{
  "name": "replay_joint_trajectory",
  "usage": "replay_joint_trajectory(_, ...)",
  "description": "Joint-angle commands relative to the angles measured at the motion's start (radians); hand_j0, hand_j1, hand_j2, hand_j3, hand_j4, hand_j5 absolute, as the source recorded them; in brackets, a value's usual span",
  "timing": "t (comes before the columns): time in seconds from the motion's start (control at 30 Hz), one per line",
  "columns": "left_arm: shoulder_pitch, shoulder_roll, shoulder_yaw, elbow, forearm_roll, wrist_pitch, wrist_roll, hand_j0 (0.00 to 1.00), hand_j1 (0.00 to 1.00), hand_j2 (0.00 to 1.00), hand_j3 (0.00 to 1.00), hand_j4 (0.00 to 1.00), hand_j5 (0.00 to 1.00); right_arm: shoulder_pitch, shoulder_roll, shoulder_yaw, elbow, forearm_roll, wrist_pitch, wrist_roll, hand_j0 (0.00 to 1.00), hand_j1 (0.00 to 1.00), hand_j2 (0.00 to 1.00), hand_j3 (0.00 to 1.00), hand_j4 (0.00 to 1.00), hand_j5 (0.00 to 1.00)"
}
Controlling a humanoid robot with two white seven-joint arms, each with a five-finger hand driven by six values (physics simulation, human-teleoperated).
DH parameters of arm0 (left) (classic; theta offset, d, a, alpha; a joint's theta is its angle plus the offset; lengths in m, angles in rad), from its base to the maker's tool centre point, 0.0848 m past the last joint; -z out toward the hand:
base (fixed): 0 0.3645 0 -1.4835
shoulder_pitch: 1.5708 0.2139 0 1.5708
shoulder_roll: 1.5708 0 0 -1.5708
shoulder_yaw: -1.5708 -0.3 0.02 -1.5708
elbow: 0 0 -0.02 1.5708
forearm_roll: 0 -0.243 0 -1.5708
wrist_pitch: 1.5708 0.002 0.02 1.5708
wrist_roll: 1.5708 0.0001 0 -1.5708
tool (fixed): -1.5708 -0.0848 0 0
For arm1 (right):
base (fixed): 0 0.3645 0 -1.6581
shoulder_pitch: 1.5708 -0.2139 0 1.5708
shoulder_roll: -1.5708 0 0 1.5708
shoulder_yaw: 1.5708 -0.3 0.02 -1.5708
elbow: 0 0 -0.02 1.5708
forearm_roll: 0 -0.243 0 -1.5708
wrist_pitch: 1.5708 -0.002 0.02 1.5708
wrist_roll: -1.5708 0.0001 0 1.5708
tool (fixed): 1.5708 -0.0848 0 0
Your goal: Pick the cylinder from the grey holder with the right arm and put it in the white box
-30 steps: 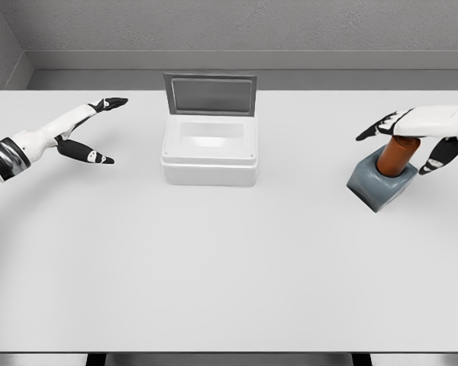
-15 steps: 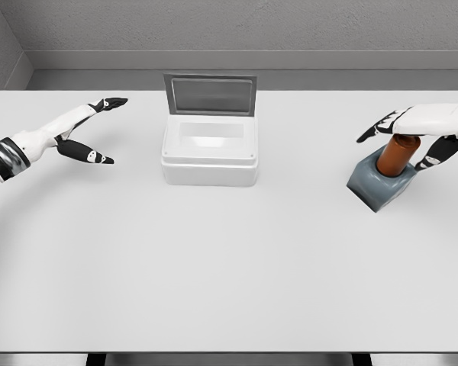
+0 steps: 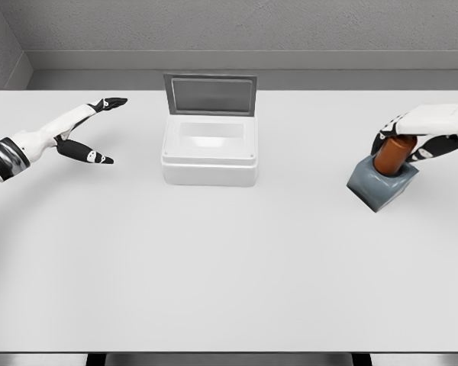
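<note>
Near the white tabletop's (image 3: 229,267) right edge, the right hand (image 3: 420,131) clasped the cylinder (image 3: 391,154) in its grey holder (image 3: 375,184); grey walls stood behind.

- A single head view looks down and forward from above the near edge of the flat white table (image 3: 229,267).
- It faces the grey back wall (image 3: 237,27), with the table's far edge near the top.
- It stands far enough back to take in almost the whole tabletop; both arms enter at the side edges.
</note>
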Motion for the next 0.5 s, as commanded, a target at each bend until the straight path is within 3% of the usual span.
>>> replay_joint_trajectory(0.0,0.000,0.000,0.001,-0.001,0.008,0.002,0.001,1.00,1.00,1.00,1.00,1.00,1.00,0.000,0.006,0.000,0.002,-0.003,0.001,0.000,0.56,0.56,0.56,0.56,0.56,0.56)
replay_joint_trajectory(0.47,0.000,-0.003,0.001,-0.001,0.008,0.002,-0.001,1.00,1.00,1.00,1.00,1.00,1.00,-0.002,0.013,-0.001,0.011,-0.003,0.001,0.032,0.45,0.45,0.45,0.45,0.45,0.45)
